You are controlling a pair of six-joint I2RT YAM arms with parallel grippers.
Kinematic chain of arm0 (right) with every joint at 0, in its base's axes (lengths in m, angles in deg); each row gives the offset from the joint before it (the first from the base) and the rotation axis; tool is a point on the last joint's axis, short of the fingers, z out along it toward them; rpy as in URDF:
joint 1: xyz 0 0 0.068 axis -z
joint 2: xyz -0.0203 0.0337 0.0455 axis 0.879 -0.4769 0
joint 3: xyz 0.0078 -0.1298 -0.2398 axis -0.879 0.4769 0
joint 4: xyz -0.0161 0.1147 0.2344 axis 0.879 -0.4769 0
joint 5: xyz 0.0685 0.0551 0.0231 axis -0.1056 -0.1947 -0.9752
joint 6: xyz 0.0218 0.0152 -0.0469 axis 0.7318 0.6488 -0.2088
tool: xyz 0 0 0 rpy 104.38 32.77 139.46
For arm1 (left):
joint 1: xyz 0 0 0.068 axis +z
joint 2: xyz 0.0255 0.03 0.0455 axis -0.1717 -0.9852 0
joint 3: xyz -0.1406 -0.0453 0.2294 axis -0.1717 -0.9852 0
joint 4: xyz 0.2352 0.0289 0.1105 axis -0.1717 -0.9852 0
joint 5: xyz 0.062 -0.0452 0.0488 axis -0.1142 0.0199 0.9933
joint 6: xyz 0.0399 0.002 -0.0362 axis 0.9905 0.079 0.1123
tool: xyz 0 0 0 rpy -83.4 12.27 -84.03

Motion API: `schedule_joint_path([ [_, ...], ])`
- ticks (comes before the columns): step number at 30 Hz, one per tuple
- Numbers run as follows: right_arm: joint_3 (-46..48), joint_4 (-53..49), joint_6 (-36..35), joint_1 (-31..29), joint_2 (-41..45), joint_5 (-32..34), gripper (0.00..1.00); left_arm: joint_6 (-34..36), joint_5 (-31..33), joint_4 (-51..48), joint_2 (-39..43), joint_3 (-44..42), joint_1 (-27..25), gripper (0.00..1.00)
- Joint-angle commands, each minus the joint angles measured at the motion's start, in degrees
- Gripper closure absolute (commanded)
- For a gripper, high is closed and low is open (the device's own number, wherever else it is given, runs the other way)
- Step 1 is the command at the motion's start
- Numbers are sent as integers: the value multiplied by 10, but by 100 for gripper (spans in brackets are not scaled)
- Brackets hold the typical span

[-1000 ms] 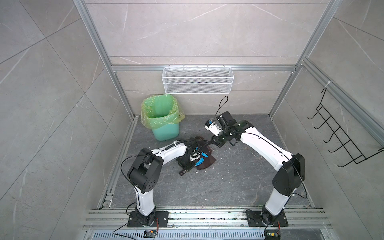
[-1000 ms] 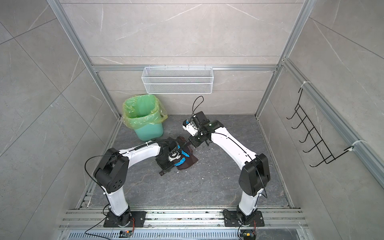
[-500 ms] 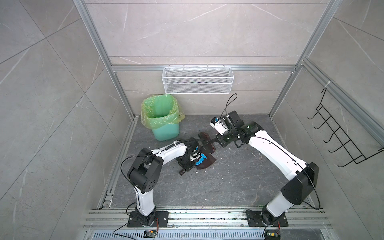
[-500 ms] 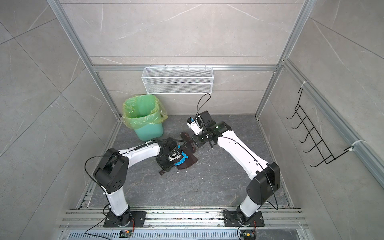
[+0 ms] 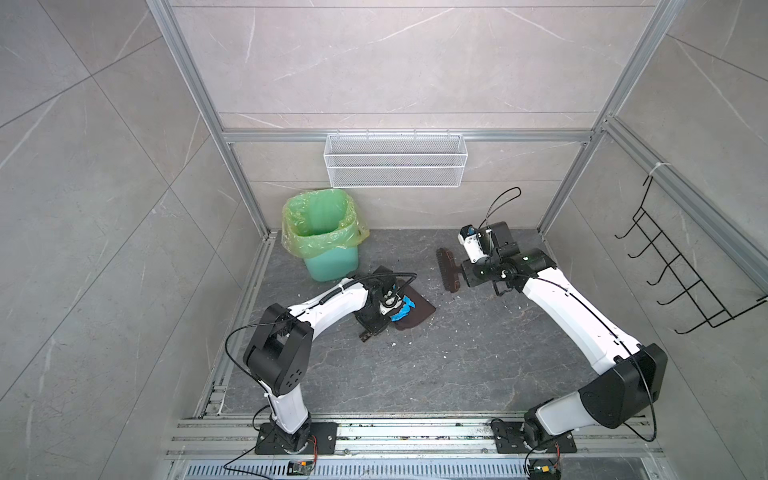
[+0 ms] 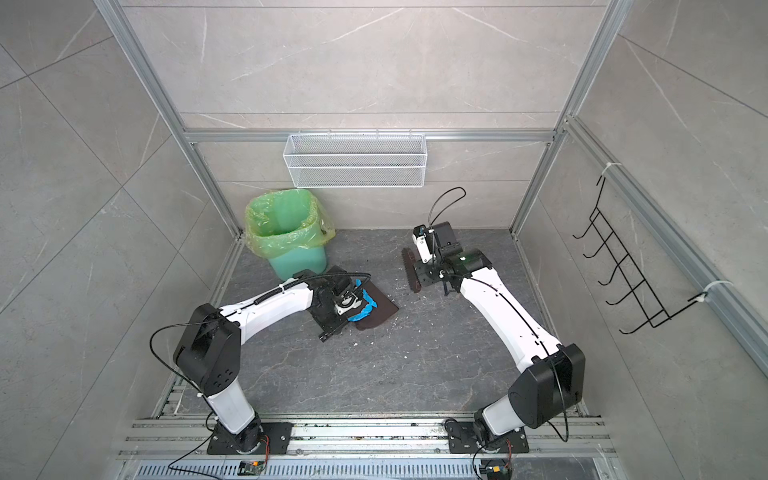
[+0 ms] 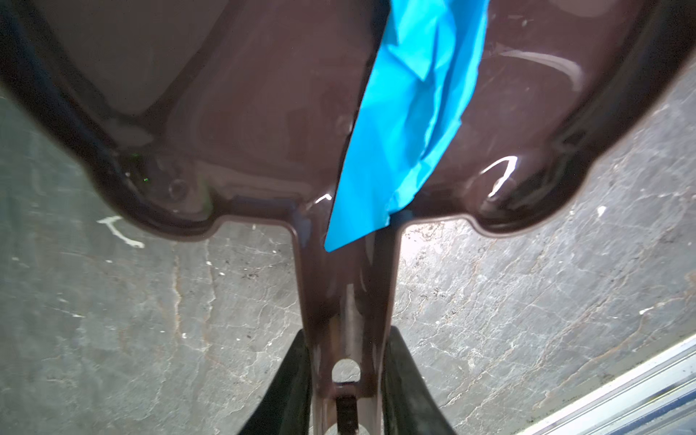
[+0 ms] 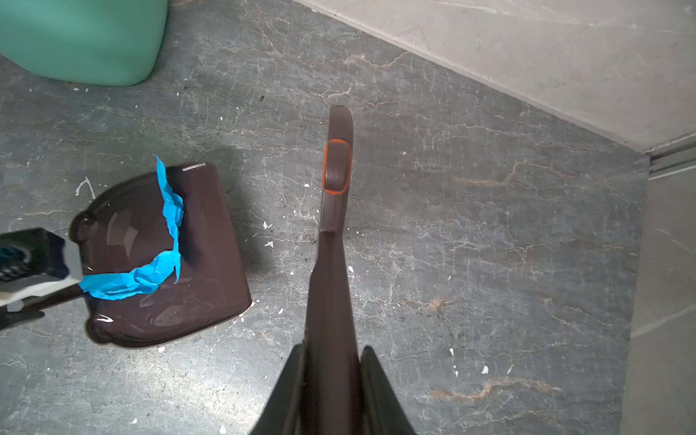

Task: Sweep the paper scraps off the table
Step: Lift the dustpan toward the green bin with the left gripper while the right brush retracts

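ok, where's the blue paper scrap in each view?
In a top view: blue paper scrap in the dustpan, near the centre.
In a top view: scrap in the same place.
Left wrist: scrap close up, across the pan toward its handle.
Right wrist: scrap draped across the dustpan.
Shared landmark: the brown dustpan.

Left wrist view: dark brown glossy plastic dustpan [image 7: 244,113] cropped by frame edges; crumpled bright blue paper strip [image 7: 410,113] runs out of frame; left hand [image 7: 346,335] fingers cut off partway. Right wrist view: right hand [image 8: 333,350] also cropped, bristles of long brown plastic brush [image 8: 331,263] hidden under its back, mint green plastic bin [image 8: 83,37] only a corner in shot. In both top views left arm's wrist hides dustpan's rear. White specks [image 8: 269,244] on dark grey stone-look worktop [image 8: 489,244]: too small to ID.
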Motion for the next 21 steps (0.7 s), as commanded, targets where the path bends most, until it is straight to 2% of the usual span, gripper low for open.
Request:
schedule_joint_path([
  [1, 11, 33, 17, 3, 19, 0, 100, 6, 20, -37, 41, 40, -2, 100],
  [13, 30, 44, 34, 8, 17, -34, 100, 8, 46, -119, 59, 129, 8, 100],
  [21, 34, 44, 36, 8, 18, -41, 100, 37, 43, -177, 62, 216, 52, 100],
])
